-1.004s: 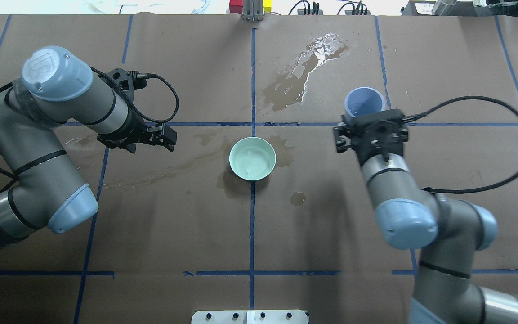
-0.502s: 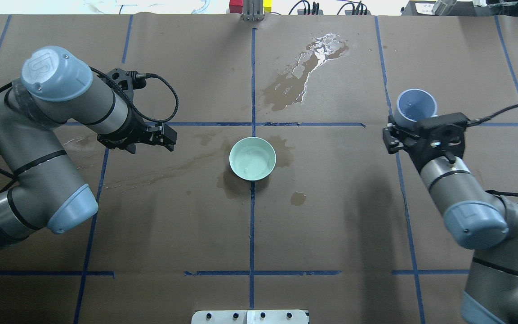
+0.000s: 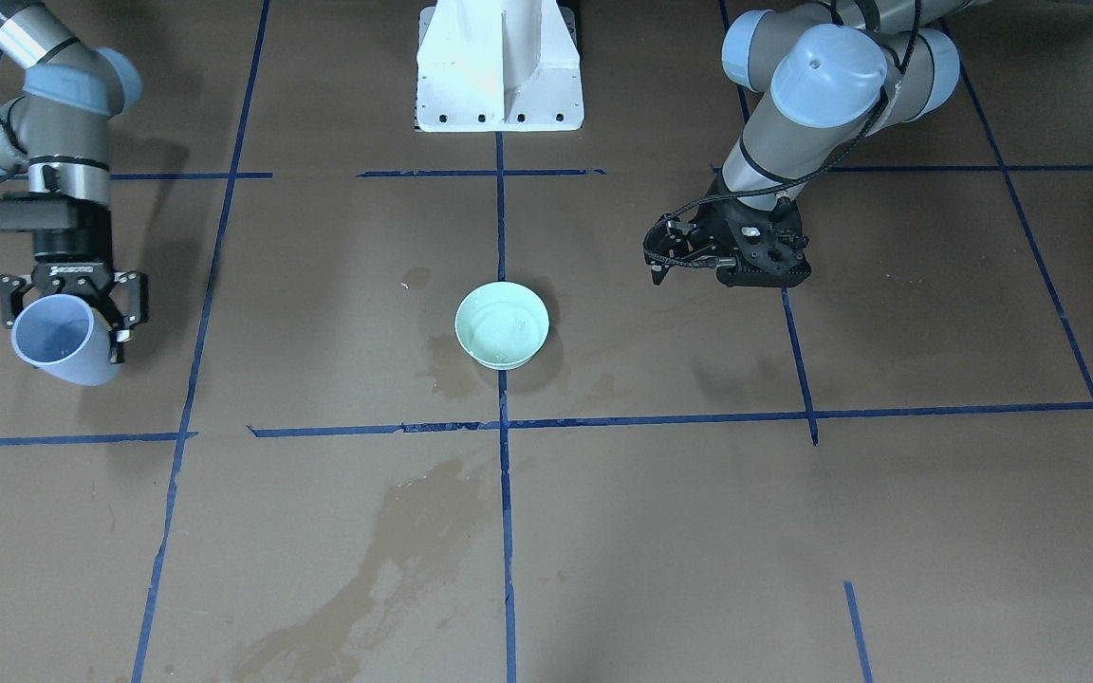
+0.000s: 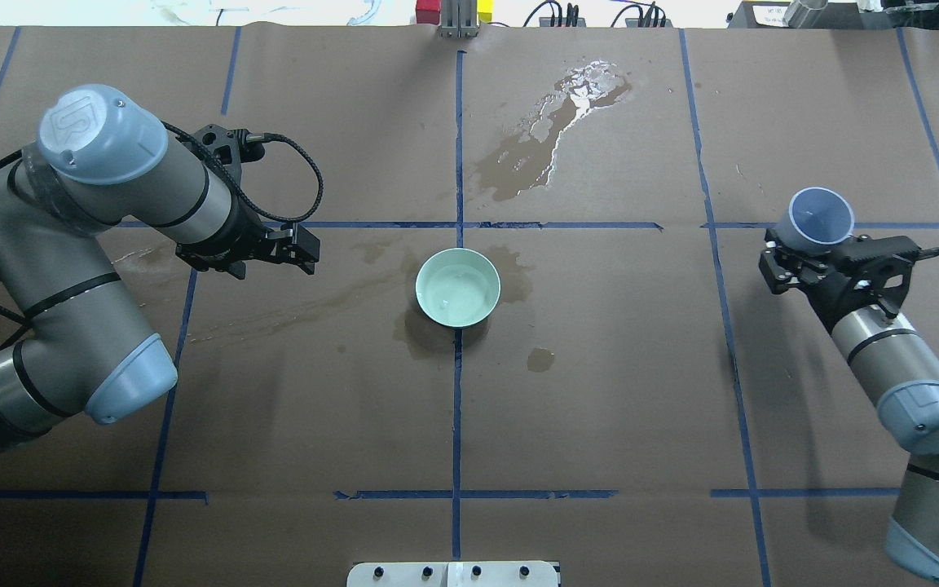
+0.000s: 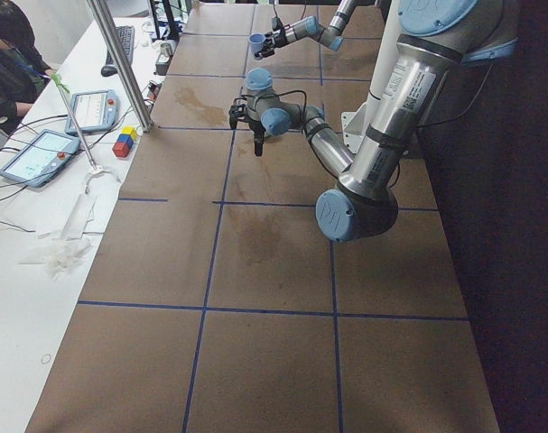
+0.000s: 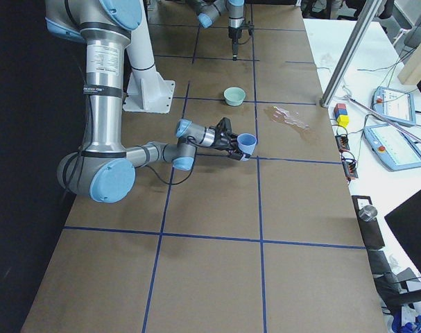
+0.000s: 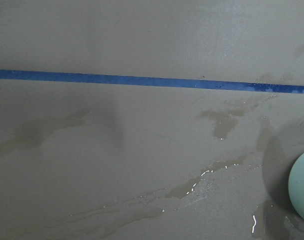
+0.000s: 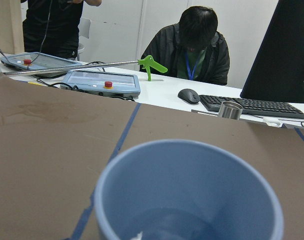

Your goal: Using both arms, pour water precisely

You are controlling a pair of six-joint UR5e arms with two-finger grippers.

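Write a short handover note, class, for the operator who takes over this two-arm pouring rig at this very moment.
Right hand: shut on the pale blue plastic cup, held tilted above the table's right side, far from the bowl.
Left hand: empty, hovering left of the bowl; open.
The mint-green round bowl sits at table centre with a little water in it.
Spilled puddles wet the brown paper table cover.
Done: some water is in the bowl.
Left: set the cup down; whether more pouring is needed is unclear.

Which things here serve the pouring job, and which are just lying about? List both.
Job: blue cup held by right gripper; green bowl; left gripper, empty.

Lying about: spilled puddle; coloured blocks; tablets; white pedestal.
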